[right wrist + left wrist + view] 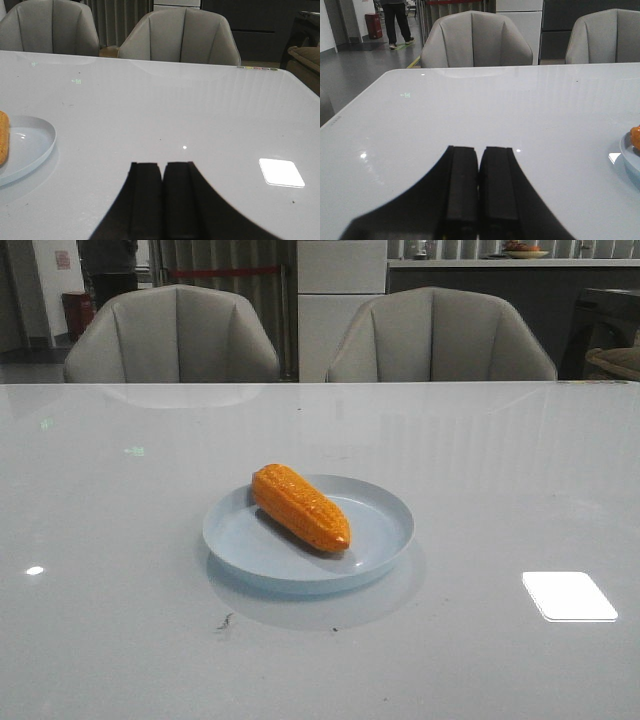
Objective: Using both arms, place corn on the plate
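You see two grey chairs [175,335] behind the glossy white tabletop [480,470]; a bright light reflection [568,596] lies lower right.

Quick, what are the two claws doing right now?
Left gripper: closed, holding nothing.
Right gripper: closed, holding nothing.

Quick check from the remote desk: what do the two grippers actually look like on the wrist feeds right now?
Both look alike. The left gripper shows two flat, matte black, rectangular fingers that widen into curved black bases near the camera. The right gripper has the same black, blocky fingers and flared base. Apart from a small yellow spot at the base of the left gripper's fingers, no cables, markings or coloured parts are visible, and neither arm appears in the front view.
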